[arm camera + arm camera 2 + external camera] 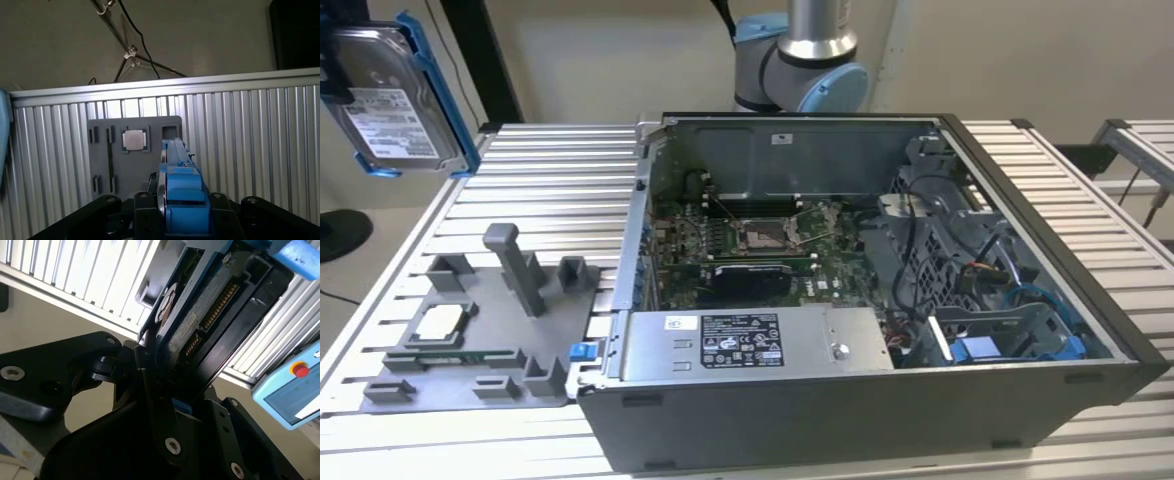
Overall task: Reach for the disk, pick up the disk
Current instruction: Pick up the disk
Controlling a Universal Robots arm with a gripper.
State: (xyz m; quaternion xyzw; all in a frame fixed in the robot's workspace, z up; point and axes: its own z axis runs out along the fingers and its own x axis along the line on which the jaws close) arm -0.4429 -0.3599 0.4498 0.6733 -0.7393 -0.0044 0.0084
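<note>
The disk (pixel 394 95), a silver hard drive with a white label in a blue bracket, hangs in the air, high at the exterior view's left and well above the slatted table. My gripper (pixel 334 70) is shut on it from the far-left edge of that view. In the second wrist view the disk (pixel 200 315) shows edge-on, its connector side visible, clamped between the black fingers of my gripper (pixel 170 385). In the first wrist view the disk's (pixel 182 185) blue bracket edge stands between the fingers of my gripper (pixel 180 212).
An open computer case (pixel 854 300) takes up the table's middle and right. A grey fixture tray (pixel 467 340) with a small square processor chip (pixel 440 322) lies to its left. The arm's base (pixel 801 60) stands behind the case. A blue pendant (pixel 295 390) lies past the table's edge.
</note>
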